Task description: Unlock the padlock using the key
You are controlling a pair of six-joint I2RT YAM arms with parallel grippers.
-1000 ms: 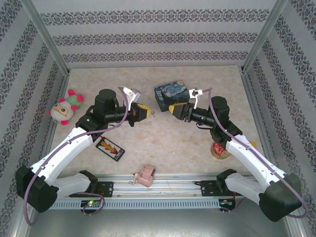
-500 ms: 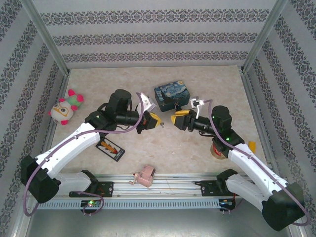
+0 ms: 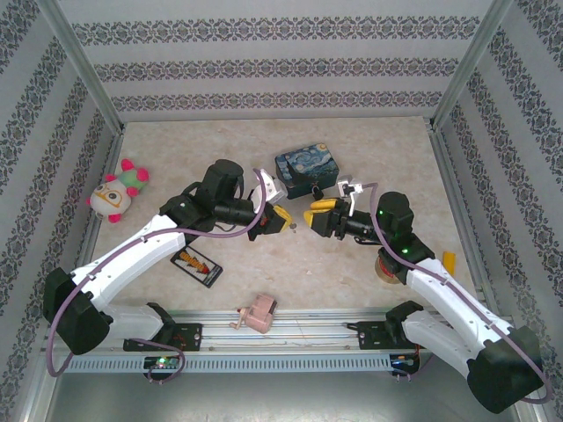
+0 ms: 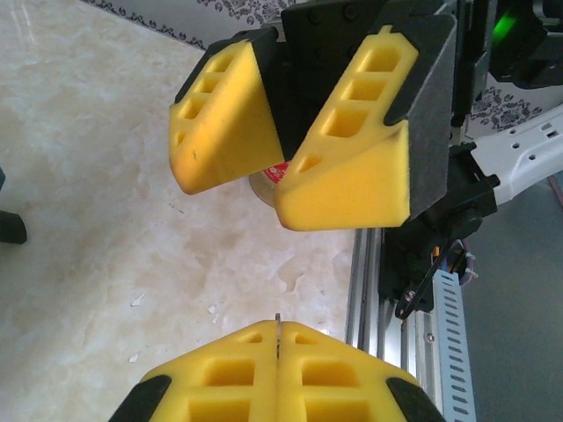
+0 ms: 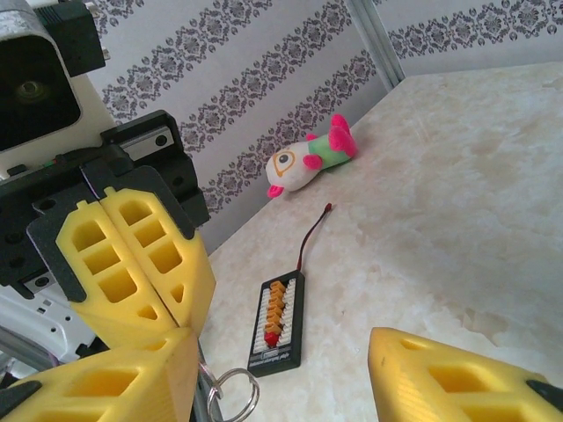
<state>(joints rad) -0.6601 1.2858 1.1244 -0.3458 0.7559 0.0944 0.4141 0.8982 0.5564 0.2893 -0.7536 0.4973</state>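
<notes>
The padlock seems to be the small dark shape lying on the table against the near edge of the blue tin, behind both arms. The left gripper is clamped tight, and a thin sliver of metal, the key, pokes out from between its yellow pads. Facing it, tip to tip and just apart, the right gripper hangs with its jaws spread and nothing between them.
</notes>
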